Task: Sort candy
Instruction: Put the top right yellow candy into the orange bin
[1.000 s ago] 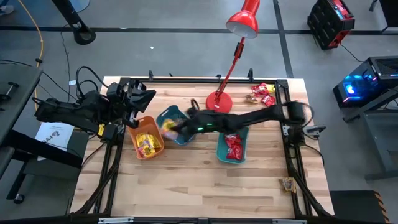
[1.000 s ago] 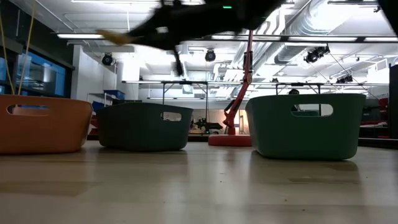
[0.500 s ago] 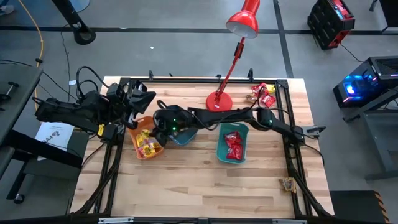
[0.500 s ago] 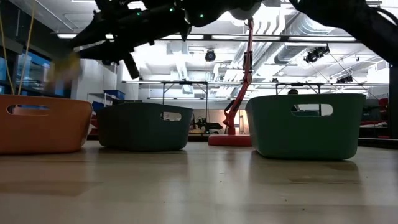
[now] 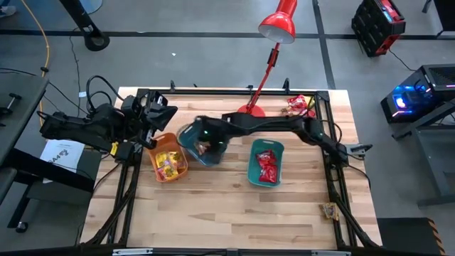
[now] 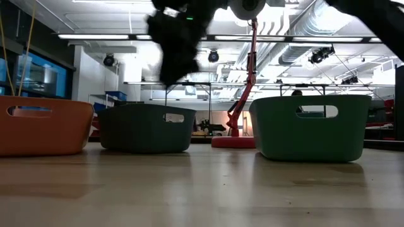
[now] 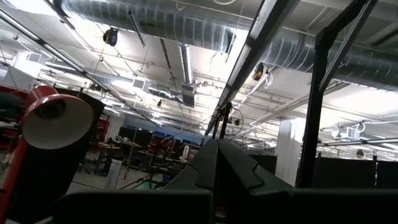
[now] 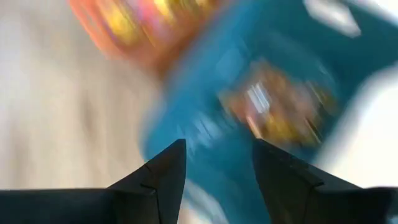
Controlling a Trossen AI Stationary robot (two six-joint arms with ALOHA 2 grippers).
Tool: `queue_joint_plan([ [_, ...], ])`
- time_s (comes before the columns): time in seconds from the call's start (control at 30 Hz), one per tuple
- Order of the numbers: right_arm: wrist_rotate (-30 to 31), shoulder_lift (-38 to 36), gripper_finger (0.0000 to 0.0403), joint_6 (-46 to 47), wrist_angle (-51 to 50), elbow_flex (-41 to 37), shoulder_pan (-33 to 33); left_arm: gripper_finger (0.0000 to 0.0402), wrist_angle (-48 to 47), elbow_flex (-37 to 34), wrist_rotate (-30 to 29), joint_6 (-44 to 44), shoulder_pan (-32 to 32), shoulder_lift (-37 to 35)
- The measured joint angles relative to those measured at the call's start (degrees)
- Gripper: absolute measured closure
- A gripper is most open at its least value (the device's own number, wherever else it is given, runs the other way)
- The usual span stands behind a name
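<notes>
Three bins stand in a row on the table: an orange bin with yellow candy, a dark teal bin with brown-orange candy, and a lighter teal bin with red candy. My right gripper hovers above the dark teal bin, open with nothing between its fingers. My left gripper rests shut at the table's far left, pointing up into the room. More candy lies loose at the far right corner.
A red desk lamp stands on its base behind the bins, its head beyond the far edge. A single candy lies near the front right corner. Bare wood stretches in front of the bins.
My right gripper carried a yellow candy from over the dark teal bin toward the table's left. It opened and let go, and the candy fell toward the orange bin. The gripper has since swung back right, over the dark teal bin.
</notes>
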Motion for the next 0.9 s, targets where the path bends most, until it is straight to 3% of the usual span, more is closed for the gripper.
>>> queue_joint_plan([
  [0.1,6.2,-5.3,0.0226,-0.2,-6.2,-6.8,-0.8,0.0401,-0.1,0.0,0.0,0.3,0.0,0.0],
  [0.23,10.4,-18.1,0.0226,4.1,-3.6,-24.3,-3.4,0.0402,-0.2,0.0,0.0,0.4,0.0,0.0],
  [0.43,21.8,-41.2,0.0227,25.6,1.8,-54.2,-8.7,0.0402,-1.9,0.0,0.0,0.4,0.0,-0.2],
  [0.57,29.4,-52.0,0.0227,38.8,2.7,-66.3,-15.8,0.0401,-2.0,0.0,0.0,0.4,0.4,-0.1],
  [0.7,34.3,-54.9,0.0227,47.1,4.2,-71.1,-26.1,0.0402,-2.1,0.0,-0.1,0.0,0.9,-0.1],
  [0.9,34.7,-51.7,0.0247,62.7,10.6,-75.8,-41.8,0.0402,-2.6,0.0,-0.2,0.0,1.2,-0.1],
])
